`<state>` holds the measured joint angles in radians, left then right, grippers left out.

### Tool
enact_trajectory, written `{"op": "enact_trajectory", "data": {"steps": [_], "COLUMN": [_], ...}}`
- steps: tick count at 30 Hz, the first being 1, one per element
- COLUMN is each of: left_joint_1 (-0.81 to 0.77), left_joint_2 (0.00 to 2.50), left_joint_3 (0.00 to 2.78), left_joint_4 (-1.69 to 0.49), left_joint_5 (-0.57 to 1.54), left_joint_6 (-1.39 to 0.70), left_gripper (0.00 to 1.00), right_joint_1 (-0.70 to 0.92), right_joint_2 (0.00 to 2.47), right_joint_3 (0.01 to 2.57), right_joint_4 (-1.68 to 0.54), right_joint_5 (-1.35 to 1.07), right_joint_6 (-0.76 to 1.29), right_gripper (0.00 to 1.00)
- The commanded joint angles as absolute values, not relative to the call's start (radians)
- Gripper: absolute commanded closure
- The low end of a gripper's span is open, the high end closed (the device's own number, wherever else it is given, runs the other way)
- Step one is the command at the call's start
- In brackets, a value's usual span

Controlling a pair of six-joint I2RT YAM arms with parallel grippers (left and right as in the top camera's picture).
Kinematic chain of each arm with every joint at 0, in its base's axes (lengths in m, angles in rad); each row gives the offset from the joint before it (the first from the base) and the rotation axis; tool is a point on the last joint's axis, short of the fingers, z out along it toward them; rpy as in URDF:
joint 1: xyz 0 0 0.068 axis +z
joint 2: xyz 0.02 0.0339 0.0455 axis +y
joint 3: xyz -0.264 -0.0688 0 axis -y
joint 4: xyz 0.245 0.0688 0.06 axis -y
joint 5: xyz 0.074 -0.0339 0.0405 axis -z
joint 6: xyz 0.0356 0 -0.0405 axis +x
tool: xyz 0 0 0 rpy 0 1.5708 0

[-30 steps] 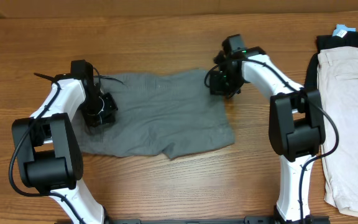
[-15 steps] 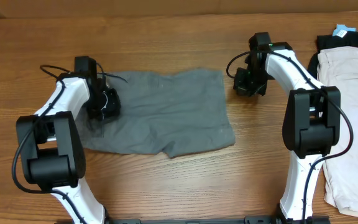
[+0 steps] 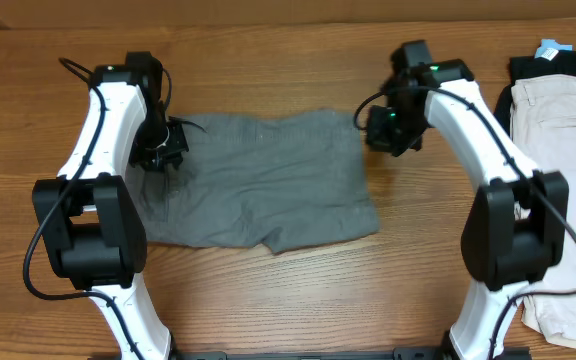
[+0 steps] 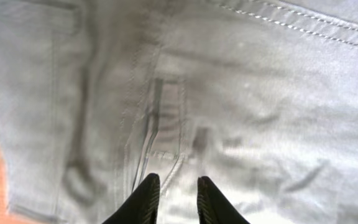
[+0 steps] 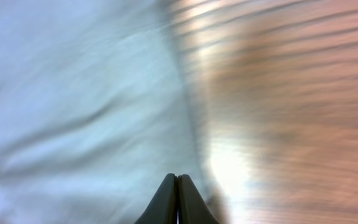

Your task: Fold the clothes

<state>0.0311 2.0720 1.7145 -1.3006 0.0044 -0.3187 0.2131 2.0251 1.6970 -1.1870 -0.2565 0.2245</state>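
The clothes, a pair of grey shorts [image 3: 268, 185], lie spread flat on the wooden table [image 3: 288, 300]. My left gripper [image 3: 160, 155] hovers over their left end. In the left wrist view the left gripper [image 4: 175, 183] is open by a narrow gap, with nothing between the fingers, above a stitched pocket seam [image 4: 166, 118]. My right gripper [image 3: 383, 130] is at the shorts' far right corner. The right wrist view is blurred: the right gripper [image 5: 178, 180] is shut and empty, over the cloth's edge [image 5: 185, 106] beside bare wood [image 5: 291, 93].
A pair of beige shorts [image 3: 558, 200] lies along the right edge of the table, with a black garment [image 3: 558, 66] at its far end. Both white arms rise from bases at the table's near edge.
My left gripper has opened slightly and moved away from the shorts' left edge toward the far side. The right gripper swung right, then back to the shorts' corner, staying shut.
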Motion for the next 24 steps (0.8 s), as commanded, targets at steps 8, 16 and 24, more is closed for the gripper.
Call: {"op": "enact_trajectory", "data": {"steps": [8, 16, 24], "left_joint_1": [0.021, 0.021, 0.021], "left_joint_2": [2.073, 2.073, 2.073], "left_joint_3": [1.639, 1.419, 1.298], "left_joint_4": [-1.423, -1.229, -1.093], "left_joint_5": [0.007, 0.037, 0.053], "left_joint_6": [-0.397, -0.398, -0.420], "left_gripper": [0.80, 0.79, 0.78], "right_joint_1": [0.401, 0.400, 0.355], "right_joint_2": [2.024, 2.030, 2.131], "right_joint_3": [1.584, 1.460, 1.398], "right_joint_4": [-1.127, -0.973, -0.887], "right_joint_5": [-0.350, -0.350, -0.351], "right_joint_6": [0.097, 0.097, 0.113], "right_gripper": [0.96, 0.91, 0.95]}}
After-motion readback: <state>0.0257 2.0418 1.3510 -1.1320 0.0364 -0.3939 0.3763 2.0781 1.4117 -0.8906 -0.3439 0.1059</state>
